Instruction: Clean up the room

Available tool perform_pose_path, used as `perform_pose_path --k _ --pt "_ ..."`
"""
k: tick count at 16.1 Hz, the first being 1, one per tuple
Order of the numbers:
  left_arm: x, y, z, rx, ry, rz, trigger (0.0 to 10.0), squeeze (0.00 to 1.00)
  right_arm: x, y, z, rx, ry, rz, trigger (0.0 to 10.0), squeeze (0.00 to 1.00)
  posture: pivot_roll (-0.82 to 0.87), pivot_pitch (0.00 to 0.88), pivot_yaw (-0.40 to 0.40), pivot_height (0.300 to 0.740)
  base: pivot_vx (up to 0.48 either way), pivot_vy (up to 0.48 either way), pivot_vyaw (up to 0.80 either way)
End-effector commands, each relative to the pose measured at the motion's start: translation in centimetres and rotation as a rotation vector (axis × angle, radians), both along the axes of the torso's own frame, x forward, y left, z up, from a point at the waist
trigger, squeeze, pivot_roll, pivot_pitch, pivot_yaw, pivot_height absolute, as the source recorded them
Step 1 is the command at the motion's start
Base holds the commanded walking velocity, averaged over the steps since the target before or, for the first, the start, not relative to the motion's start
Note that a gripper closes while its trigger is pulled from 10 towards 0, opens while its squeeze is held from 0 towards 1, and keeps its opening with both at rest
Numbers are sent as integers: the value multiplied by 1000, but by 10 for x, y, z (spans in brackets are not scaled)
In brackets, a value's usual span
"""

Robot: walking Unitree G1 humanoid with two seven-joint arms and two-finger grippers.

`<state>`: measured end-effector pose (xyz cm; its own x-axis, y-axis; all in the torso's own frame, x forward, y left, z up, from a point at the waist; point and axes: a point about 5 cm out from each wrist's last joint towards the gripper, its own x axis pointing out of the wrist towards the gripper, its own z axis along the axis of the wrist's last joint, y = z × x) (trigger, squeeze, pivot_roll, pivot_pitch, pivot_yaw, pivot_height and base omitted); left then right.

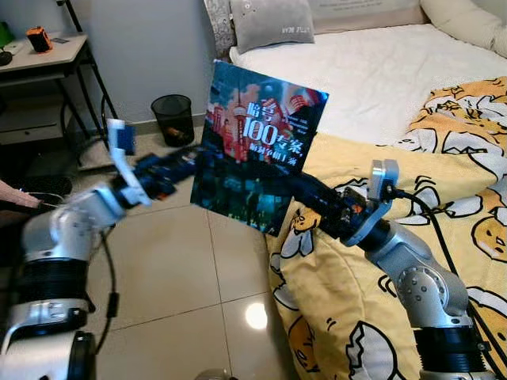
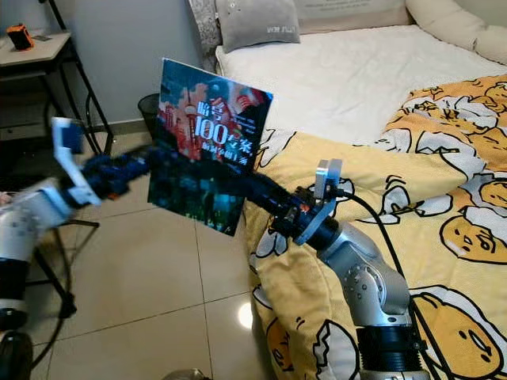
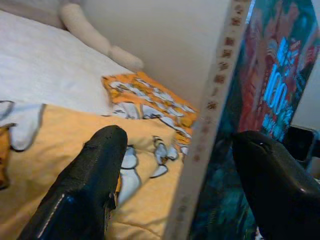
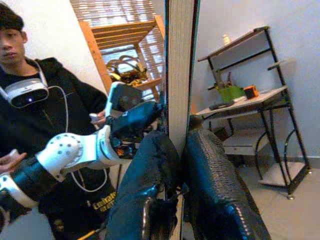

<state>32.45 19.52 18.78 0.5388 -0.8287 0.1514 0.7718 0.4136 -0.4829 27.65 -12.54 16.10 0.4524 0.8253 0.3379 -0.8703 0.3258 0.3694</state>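
A book (image 1: pixel 257 138) with a dark cover and white "100" lettering stands upright in the air over the tiled floor beside the bed. My right gripper (image 4: pixel 182 137) is shut on its right edge, both fingers pressed against the book (image 4: pixel 180 60). From the other side my left gripper (image 1: pixel 190 165) reaches its left edge. In the left wrist view the left gripper (image 3: pixel 180 139) is open and straddles the book (image 3: pixel 215 115), with a gap between one finger (image 3: pixel 95 170) and the spine.
The bed (image 1: pixel 380 71) with a yellow duck-print blanket (image 1: pixel 444 158) fills the right side. A black wastebasket (image 1: pixel 173 117) stands by the wall, a desk (image 1: pixel 47 55) at far left. A person (image 4: pixel 30 100) stands beyond my left arm; their hand (image 1: pixel 12 194) shows at the left edge.
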Motion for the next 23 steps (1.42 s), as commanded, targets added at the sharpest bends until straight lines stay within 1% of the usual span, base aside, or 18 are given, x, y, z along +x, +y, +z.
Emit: perform_pose_path --k 1,2,3,4,5,6,7,8,10,13,15,19,23 --pt "2 -4 5 0 -4 -34 10000 0 -5 4 10 32 -43 47 10000 0 79 0 69 740 0 0 0" --pt "2 -8 5 -13 3 -65 10000 0 -6 4 9 27 -39 55 10000 0 74 0 75 740 0 0 0" --pt "0 -12 6 -26 7 -101 9373 0 -5 4 7 18 -33 54 10000 0 69 0 81 740 0 0 0" --pt "-1 -14 6 -29 8 -111 9373 0 -5 4 7 17 -30 53 10000 0 69 0 81 740 0 0 0" --pt "-3 -15 6 -31 5 -123 1412 0 -3 2 5 25 -17 37 10000 0 68 0 85 740 0 0 0" --pt "-4 -16 5 -31 3 -128 314 0 -1 -1 2 38 0 21 10000 0 68 0 86 740 0 0 0" --pt "-6 -16 5 -29 5 -132 314 0 0 -3 1 43 9 15 10000 0 68 0 86 740 0 0 0" --pt "-8 -18 2 -22 13 -141 706 0 1 -5 -1 44 16 11 10000 0 67 0 88 740 0 0 0" --pt "-12 -26 -8 0 43 -176 0 0 3 -7 -1 39 18 5 10000 0 58 0 91 740 0 0 0" --pt "-12 -39 -13 0 54 -199 0 0 4 -11 -1 21 18 -8 10000 0 39 0 100 740 0 0 0" --pt "-11 -43 -12 -17 54 -210 0 0 4 -13 -1 9 18 -13 10000 0 27 0 105 740 0 0 0" --pt "-11 -46 -13 -23 50 -211 0 0 6 -17 -1 -14 18 -20 10000 0 26 0 97 740 0 0 0" --pt "-12 -45 -15 -29 51 -199 0 0 10 -17 -2 -24 18 -19 10000 0 25 0 98 740 0 0 0"
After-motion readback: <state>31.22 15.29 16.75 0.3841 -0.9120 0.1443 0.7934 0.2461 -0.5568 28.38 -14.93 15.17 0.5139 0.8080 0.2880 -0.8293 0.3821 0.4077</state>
